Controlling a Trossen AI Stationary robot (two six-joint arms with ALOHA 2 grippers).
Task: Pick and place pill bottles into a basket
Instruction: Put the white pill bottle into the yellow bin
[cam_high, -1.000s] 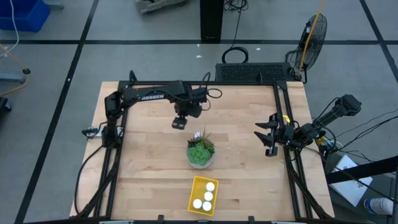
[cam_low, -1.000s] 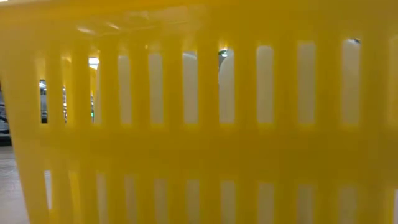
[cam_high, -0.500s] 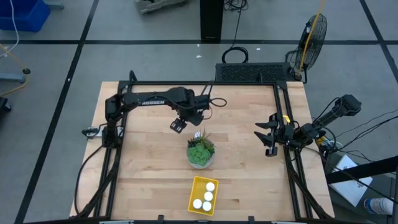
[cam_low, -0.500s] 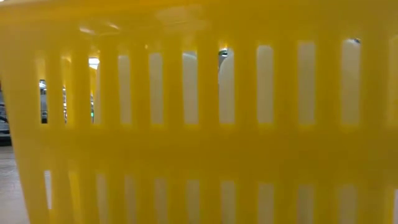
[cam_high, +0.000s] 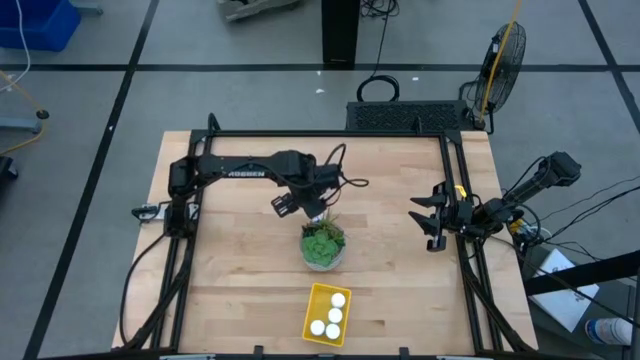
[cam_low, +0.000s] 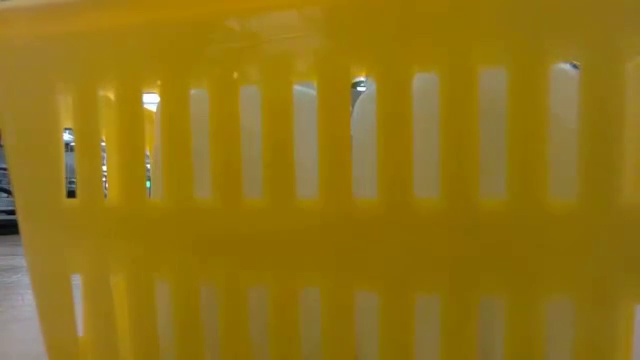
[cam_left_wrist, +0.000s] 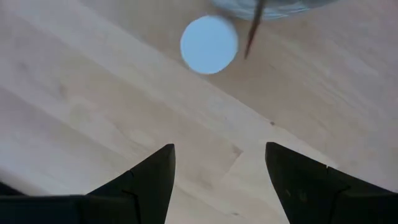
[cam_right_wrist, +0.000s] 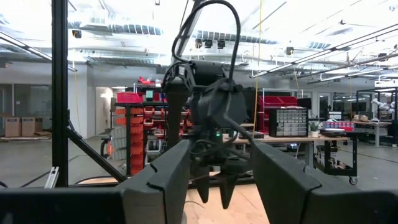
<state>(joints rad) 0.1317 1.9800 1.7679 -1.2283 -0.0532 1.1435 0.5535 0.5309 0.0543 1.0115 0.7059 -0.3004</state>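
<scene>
The yellow basket (cam_high: 311, 310) stands near the table's front edge with white pill bottles (cam_high: 335, 315) upright inside it. Its slotted wall (cam_low: 320, 250) fills the low view. One more white bottle (cam_left_wrist: 209, 45) stands on the wood right beside the plant pot (cam_left_wrist: 267, 6), cap up, and shows in the left wrist view and the high view. My left gripper (cam_high: 283, 207) (cam_left_wrist: 217, 149) is open and empty, pointing down above the table, just left of and behind the plant. My right gripper (cam_high: 428, 218) is open and empty at the table's right side.
A green potted plant (cam_high: 323, 243) stands mid-table between my left gripper and the basket. A thin brown leaf of the plant (cam_left_wrist: 254, 28) hangs next to the loose bottle. A black frame rail (cam_high: 460, 240) runs along the table's right side.
My left arm's wrist has swung toward the plant and the table's near edge. Its gripper has turned and moved slightly toward the near edge, staying open.
</scene>
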